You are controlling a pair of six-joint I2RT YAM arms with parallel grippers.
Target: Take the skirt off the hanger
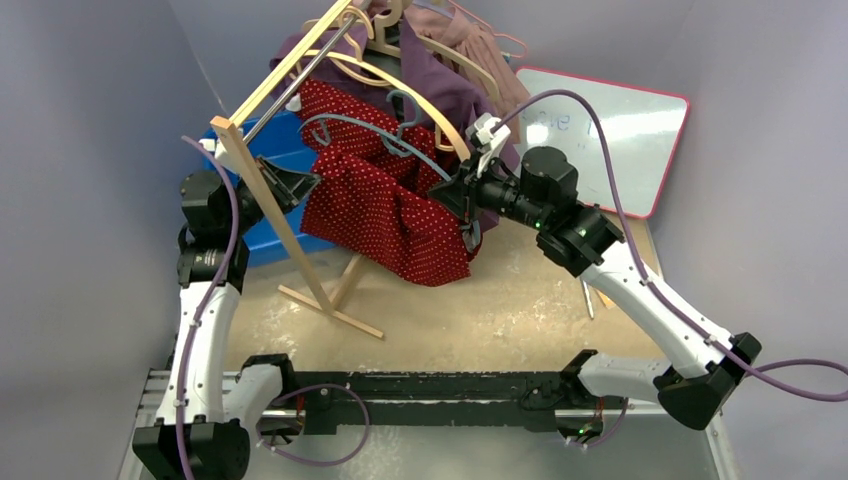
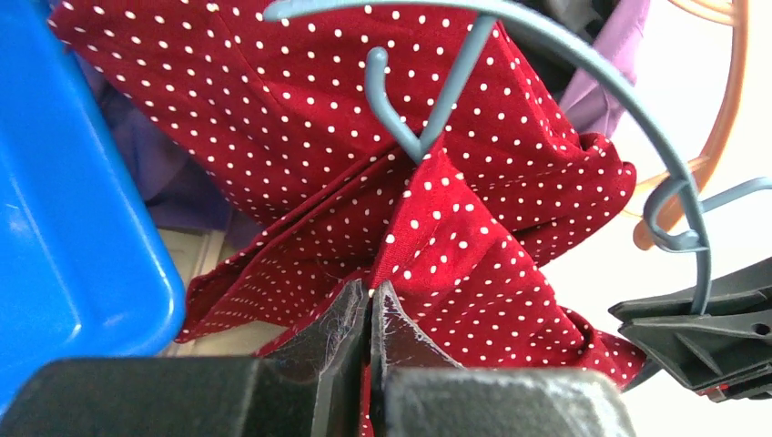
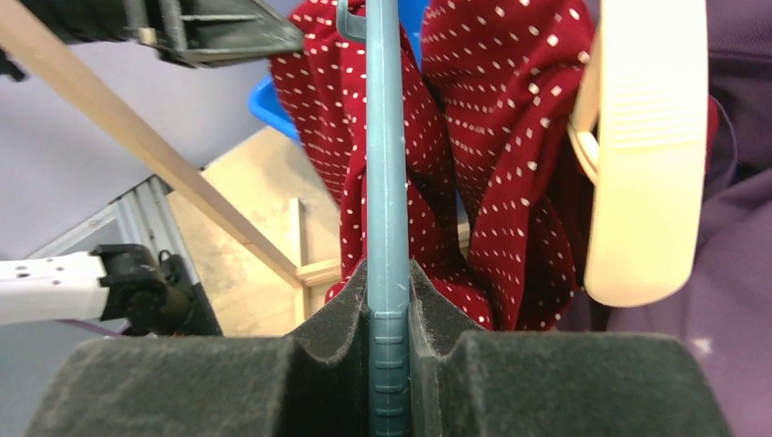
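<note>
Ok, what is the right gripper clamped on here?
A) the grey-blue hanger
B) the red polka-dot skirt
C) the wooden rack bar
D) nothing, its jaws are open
A: in the right wrist view the right gripper has its pads closed on the grey-blue hanger, whose arm runs straight up between them, with the skirt hanging behind it.

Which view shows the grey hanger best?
Left wrist: the grey hanger, arc and hooks, stands clear against the red skirt. Top external shows it small; right wrist sees only its edge, clamped in the right gripper.
</note>
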